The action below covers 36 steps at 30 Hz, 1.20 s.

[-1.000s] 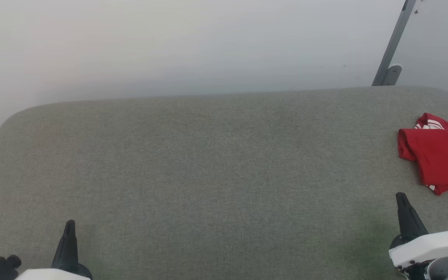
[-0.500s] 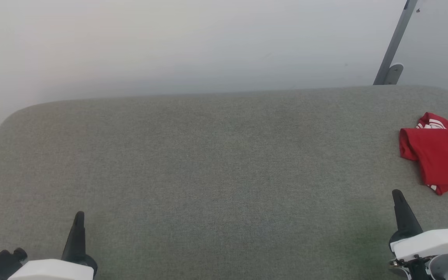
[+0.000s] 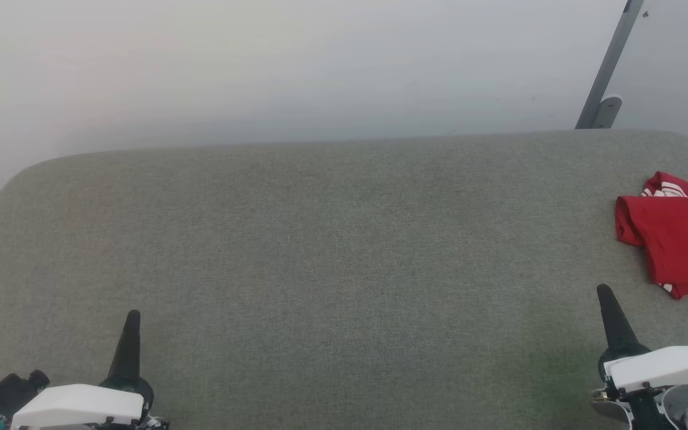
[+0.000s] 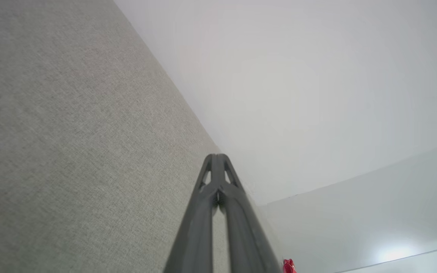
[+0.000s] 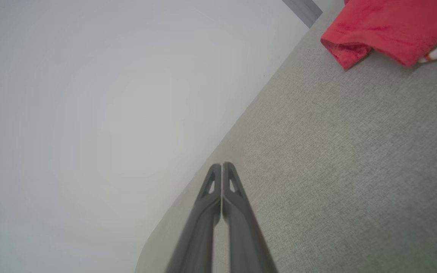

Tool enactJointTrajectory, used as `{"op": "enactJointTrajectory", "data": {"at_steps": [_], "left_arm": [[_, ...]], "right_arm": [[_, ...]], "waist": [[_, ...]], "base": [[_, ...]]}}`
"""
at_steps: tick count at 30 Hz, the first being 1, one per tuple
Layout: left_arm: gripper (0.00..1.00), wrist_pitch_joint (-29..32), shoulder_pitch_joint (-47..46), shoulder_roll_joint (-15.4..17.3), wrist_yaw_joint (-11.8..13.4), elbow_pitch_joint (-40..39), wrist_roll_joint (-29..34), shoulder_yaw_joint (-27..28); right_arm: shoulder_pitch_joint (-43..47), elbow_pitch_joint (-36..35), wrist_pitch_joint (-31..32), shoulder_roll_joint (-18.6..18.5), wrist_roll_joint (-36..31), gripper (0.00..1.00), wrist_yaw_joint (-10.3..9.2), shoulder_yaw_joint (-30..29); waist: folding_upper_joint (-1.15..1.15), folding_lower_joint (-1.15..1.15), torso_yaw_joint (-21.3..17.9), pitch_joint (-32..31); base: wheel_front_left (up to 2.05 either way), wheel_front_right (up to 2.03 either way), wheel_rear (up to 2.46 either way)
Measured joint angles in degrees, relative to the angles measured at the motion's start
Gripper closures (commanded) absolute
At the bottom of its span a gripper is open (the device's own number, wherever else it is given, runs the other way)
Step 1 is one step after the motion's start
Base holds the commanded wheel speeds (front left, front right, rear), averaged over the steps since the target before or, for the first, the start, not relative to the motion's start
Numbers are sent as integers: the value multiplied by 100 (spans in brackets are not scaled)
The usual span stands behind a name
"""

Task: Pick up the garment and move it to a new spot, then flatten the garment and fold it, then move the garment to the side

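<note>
The garment [image 3: 675, 245] lies bunched and folded over on itself at about 3 o'clock in the head view, on the far right part of the grey-green padded surface [image 3: 320, 239], with its right side cut off by the picture's edge. It is mostly plain red; a bit of white-striped trim peeks out at its 12 o'clock edge and another at its 6 o'clock corner. No lettering can be made out. Nothing touches it.

The right gripper [image 3: 604, 292] sits at about 5 o'clock in the head view, near the garment's lower corner but apart from it. Its two dark fingers are pressed together into one point and hold nothing. In the right wrist view the fingertips meet over bare fabric, with the garment up at 1 o'clock.

The left gripper [image 3: 133, 315] is at about 7 o'clock, well apart from the garment, across the width of the surface. Its fingers are likewise pressed together and empty.

Beyond the surface's rounded far edge stands a pale wall [image 3: 260, 60], and a slanted grey metal strut [image 3: 610, 65] rises at 1 o'clock.
</note>
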Motion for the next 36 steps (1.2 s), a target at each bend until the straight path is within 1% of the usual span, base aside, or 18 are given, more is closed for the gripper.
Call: {"op": "enactJointTrajectory", "data": {"at_steps": [16,36], "left_arm": [[100,234,-148,-105,0,22,-825,-56],[100,502,-363,-216,0,51,-1677,-111]], "right_arm": [[-53,-73,235,121,895,100,0,-25],[-125,-125,491,252,1896,100,0,-55]], "waist": [[0,0,20,31],[0,0,47,72]], "base": [[0,0,0],[0,0,0]]}}
